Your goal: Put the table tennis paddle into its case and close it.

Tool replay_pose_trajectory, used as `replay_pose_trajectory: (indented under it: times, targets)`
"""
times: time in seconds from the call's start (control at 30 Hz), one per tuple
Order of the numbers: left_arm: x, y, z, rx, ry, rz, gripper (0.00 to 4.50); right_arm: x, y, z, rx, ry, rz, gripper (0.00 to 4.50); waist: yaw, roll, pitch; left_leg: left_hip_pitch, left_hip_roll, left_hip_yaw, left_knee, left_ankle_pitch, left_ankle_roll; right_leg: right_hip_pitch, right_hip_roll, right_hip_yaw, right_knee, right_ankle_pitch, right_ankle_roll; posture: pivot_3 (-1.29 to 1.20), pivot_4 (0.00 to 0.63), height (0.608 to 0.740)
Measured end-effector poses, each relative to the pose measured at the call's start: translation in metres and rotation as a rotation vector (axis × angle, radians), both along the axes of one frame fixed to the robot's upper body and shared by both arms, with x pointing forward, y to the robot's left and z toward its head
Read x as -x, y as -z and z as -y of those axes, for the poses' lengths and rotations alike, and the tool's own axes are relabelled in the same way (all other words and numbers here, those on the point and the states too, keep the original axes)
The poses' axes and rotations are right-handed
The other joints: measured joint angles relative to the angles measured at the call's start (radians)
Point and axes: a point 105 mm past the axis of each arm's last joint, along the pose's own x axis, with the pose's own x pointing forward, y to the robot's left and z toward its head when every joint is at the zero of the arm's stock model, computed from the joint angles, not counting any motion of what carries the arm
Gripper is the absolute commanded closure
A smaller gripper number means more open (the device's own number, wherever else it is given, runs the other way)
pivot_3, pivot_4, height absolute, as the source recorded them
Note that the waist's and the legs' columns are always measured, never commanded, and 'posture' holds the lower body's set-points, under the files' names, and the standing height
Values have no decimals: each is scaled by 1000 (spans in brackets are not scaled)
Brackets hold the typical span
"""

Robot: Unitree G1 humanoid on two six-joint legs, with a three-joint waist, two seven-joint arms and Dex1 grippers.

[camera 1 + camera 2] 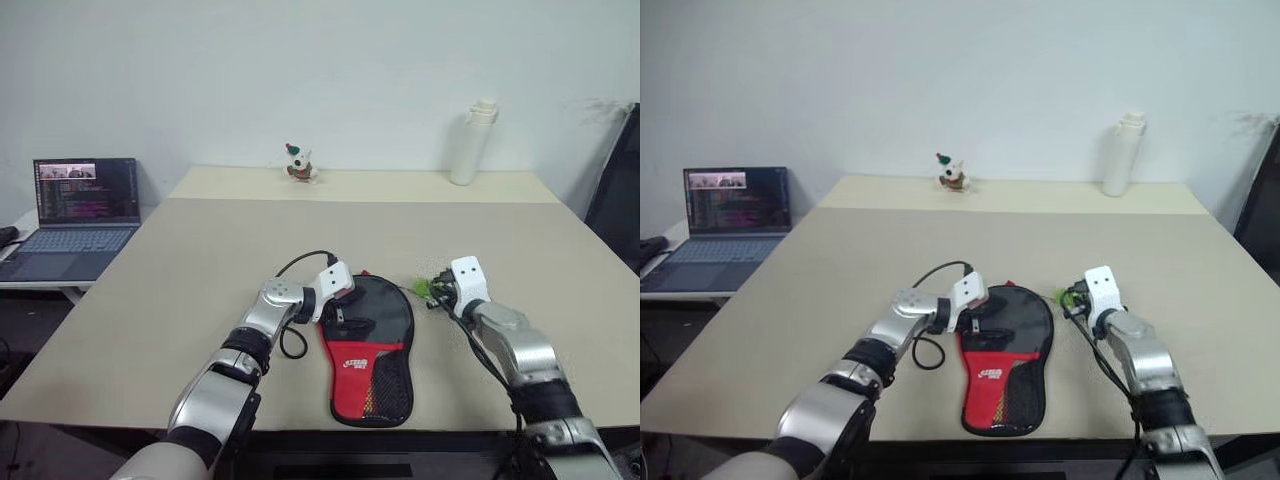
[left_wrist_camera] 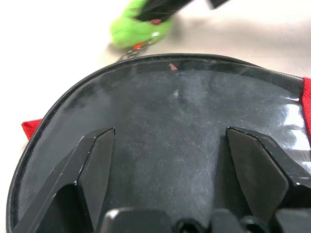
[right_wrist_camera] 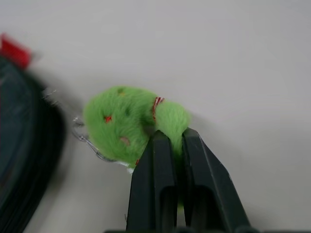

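2 end effectors work the case (image 1: 368,345): right end effector (image 3: 171,141) clamped on its green zipper tag (image 3: 127,124), left end effector (image 2: 170,160) spread apart over the round end.

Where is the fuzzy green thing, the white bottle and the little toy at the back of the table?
green zipper tag (image 3: 129,121): right wrist view, on its fuzzy body.
white bottle (image 1: 470,145): left eye view, middle of its body.
small toy figure (image 1: 298,165): left eye view, on its middle.
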Motion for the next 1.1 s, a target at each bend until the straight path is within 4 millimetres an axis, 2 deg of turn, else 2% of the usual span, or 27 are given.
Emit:
replay_pose_trajectory:
  times: [0.07,0.13,0.3,0.7,0.83,1.1]
  targets:
    - [1,1,5,0,10,1,498,24,-3,5,25,-47,-17,4483,11,3,-2,-1,0,-2,0,0,0,1,-1,-1,-4,0,0,0,150,740]
    - [0,1,6,-3,8,-1,498,53,-5,0,25,-139,-66,4483,14,3,-4,-1,0,-1,0,-2,3,2,1,-1,-7,0,1,0,150,740]
    - [-1,3,9,-13,1,-3,498,103,-5,-9,5,-269,-179,4483,16,3,-5,2,0,-2,1,-2,3,6,2,-3,-9,0,1,0,150,740]
    - [-2,6,14,-27,-8,-5,498,199,24,-22,-6,-536,-476,4483,17,3,-9,5,-1,-7,0,-2,3,13,-2,-4,-12,-2,3,0,150,740]
    - [-3,7,14,-31,-20,-4,498,213,22,-30,-39,-629,-502,4483,14,1,-10,8,0,-9,1,-2,3,14,-2,-4,-11,-2,3,0,150,740]
    - [-3,7,13,-32,-22,-2,498,225,17,-51,-75,-769,-503,4483,14,1,-11,8,0,-11,0,-2,2,15,-1,-5,-12,-2,3,0,150,740]
